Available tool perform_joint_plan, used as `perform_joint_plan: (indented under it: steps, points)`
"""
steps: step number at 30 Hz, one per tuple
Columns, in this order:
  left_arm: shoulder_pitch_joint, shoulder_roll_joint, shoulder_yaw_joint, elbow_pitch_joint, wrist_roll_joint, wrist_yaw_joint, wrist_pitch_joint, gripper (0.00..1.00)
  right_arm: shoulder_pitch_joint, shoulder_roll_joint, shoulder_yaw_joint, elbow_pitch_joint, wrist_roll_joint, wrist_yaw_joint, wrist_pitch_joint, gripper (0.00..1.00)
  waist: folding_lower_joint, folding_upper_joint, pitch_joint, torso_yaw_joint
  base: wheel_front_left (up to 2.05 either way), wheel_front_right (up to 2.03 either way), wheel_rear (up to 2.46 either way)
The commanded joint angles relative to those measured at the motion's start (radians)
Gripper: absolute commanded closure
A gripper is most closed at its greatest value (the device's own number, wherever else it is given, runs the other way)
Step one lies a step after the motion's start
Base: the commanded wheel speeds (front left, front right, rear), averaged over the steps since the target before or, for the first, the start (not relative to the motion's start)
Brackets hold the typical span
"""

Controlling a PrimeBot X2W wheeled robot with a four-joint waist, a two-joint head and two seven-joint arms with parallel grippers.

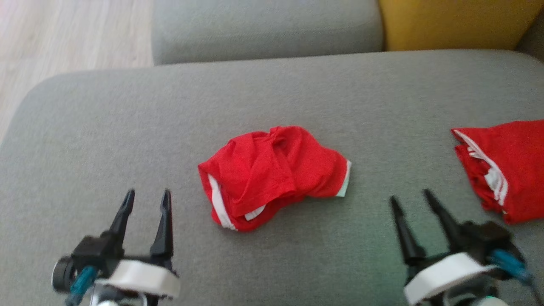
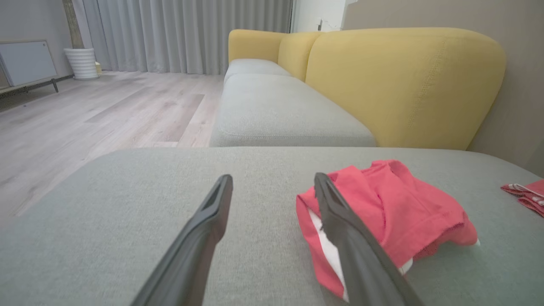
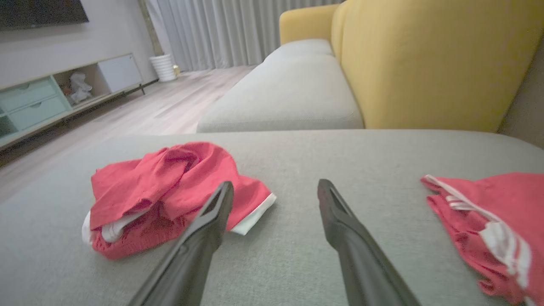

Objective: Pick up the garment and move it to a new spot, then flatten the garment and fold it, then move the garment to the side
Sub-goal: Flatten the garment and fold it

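Indoors — grey sofa (image 1: pixel 297 93), red garment (image 1: pixel 272 174), wooden floor (image 1: pixel 63 34)

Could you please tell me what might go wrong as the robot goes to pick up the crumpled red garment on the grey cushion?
1. The crumpled garment is bunched in overlapping folds, so a pinch may catch only one layer and lift it twisted.
2. A second red garment lies close beside the open right gripper and could be snagged by mistake.
3. The open left gripper appears low over the soft grey cushion; its fingers might dig in.
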Motion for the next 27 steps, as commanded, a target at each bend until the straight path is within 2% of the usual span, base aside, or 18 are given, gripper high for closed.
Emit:
perform_joint_plan:
  steps: [1, 10, 18, 19, 20, 21, 27]
  points:
    - [-0.083, 0.0, 0.022, -0.037, 0.011, -0.003, -0.017, 0.0, -0.072, -0.029, 0.056, -0.004, 0.002, 0.007, 0.006, 0.0, 0.0, 0.0, 0.034, 0.036, 0.0, 0.0, 0.0]
    - [-0.194, -0.03, -0.02, -0.012, 0.045, -0.012, -0.047, 0.0, -0.25, -0.094, 0.265, 0.2, 0.031, 0.007, -0.012, 0.0, 0.0, 0.0, 0.114, 0.158, 0.0, 0.0, 0.0]
    - [-0.235, -0.05, -0.033, 0.015, 0.051, -0.021, -0.061, 0.0, -0.386, -0.105, 0.36, 0.342, 0.049, 0.007, -0.023, 0.0, 0.0, 0.0, 0.153, 0.217, 0.0, 0.0, 0.0]
    - [-0.237, -0.052, -0.032, 0.018, 0.051, -0.022, -0.062, 0.0, -0.401, -0.106, 0.371, 0.356, 0.054, 0.007, -0.026, 0.06, 0.0, 0.0, 0.157, 0.22, 0.0, 0.0, 0.0]
    - [-0.238, -0.053, -0.031, 0.02, 0.052, -0.022, -0.062, 0.0, -0.414, -0.108, 0.38, 0.367, 0.056, 0.007, -0.028, 0.58, 0.0, 0.0, 0.159, 0.222, 0.0, 0.0, 0.0]
    - [-0.24, -0.055, -0.031, 0.023, 0.052, -0.023, -0.063, 0.0, -0.426, -0.108, 0.387, 0.374, 0.061, 0.007, -0.034, 1.0, 0.0, 0.0, 0.161, 0.224, 0.0, 0.0, 0.0]
    - [-0.239, -0.062, -0.017, 0.023, 0.056, -0.023, -0.065, 0.0, -0.466, -0.109, 0.386, 0.343, 0.088, 0.007, -0.076, 1.0, 0.0, 0.0, 0.161, 0.206, 0.0, 0.0, 0.0]
